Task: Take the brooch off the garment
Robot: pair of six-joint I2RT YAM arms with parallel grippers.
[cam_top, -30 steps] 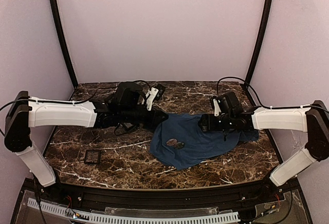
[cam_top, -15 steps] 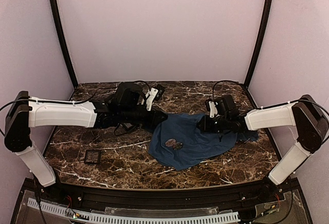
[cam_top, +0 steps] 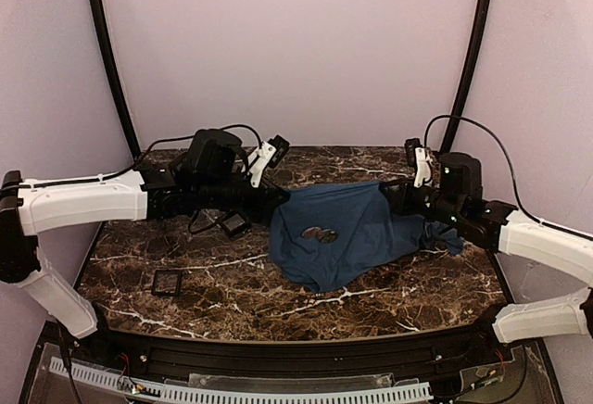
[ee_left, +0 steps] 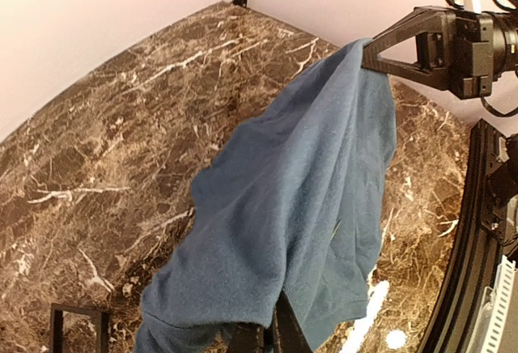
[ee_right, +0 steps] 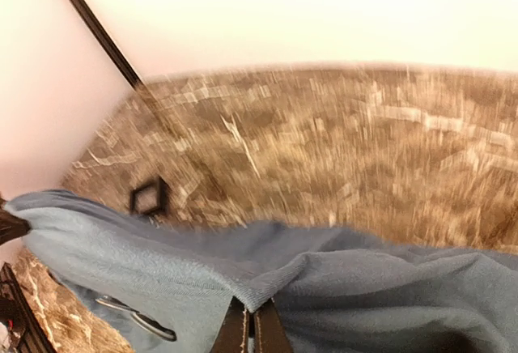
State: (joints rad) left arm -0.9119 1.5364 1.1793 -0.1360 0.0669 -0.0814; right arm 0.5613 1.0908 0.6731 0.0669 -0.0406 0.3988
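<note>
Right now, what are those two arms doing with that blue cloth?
They hold the cloth stretched between them. The left tool and the right tool are each shut on an upper edge, so it hangs with that edge raised off the table. The brooch is still on the cloth's front, and neither tool touches it. A tray lies apart.

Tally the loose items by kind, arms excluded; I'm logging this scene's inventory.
Blue garment: 1
Brooch: 1
Small black square trays: 2
Total: 4
</note>
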